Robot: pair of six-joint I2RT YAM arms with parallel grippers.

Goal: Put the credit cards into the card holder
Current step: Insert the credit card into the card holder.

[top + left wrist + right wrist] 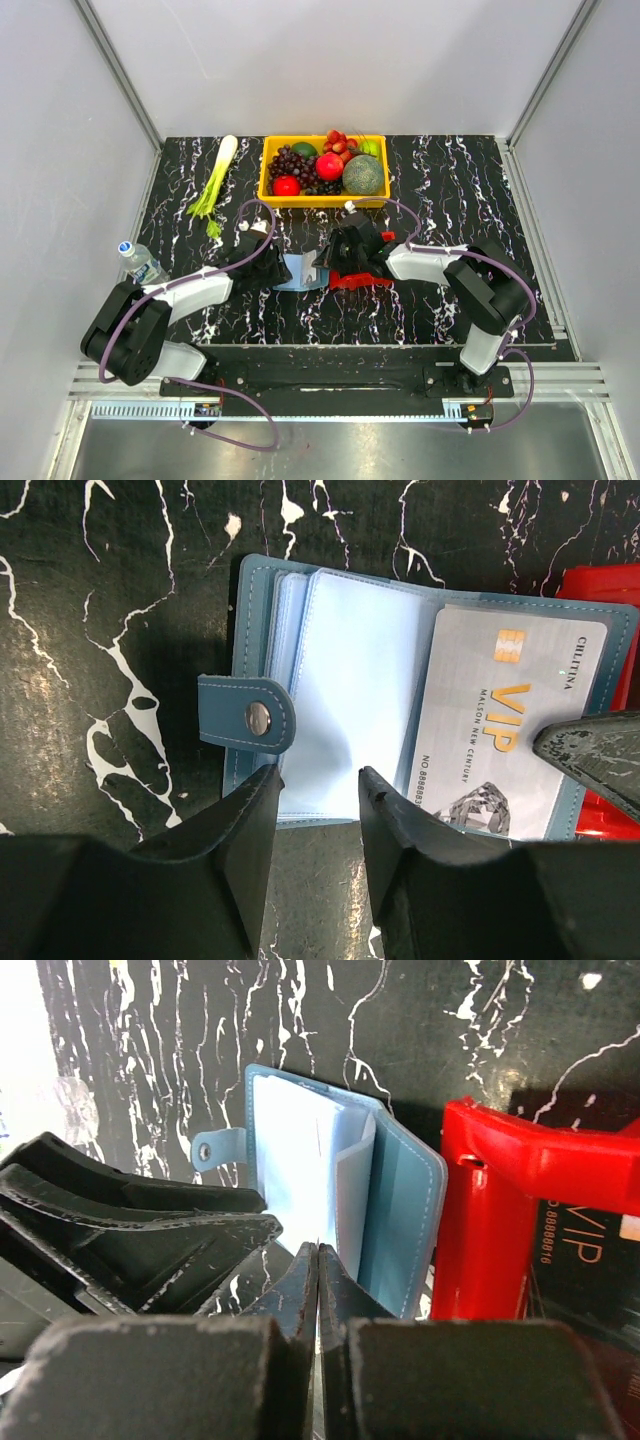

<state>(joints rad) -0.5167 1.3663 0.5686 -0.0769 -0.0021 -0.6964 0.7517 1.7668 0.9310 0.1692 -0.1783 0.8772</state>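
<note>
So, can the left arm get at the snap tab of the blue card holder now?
Probably yes. The left gripper stands open at the near edge of the card holder, and the snap tab lies uncovered just beside one finger.

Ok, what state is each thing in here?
Holder: open, snap tab undone.
Silver card: face up in the right gripper, above the holder, tray side.
Left gripper: open, at the holder's near edge.
Right gripper: shut, tip at the silver card's edge.
Tray: upright, dark card inside.
</note>
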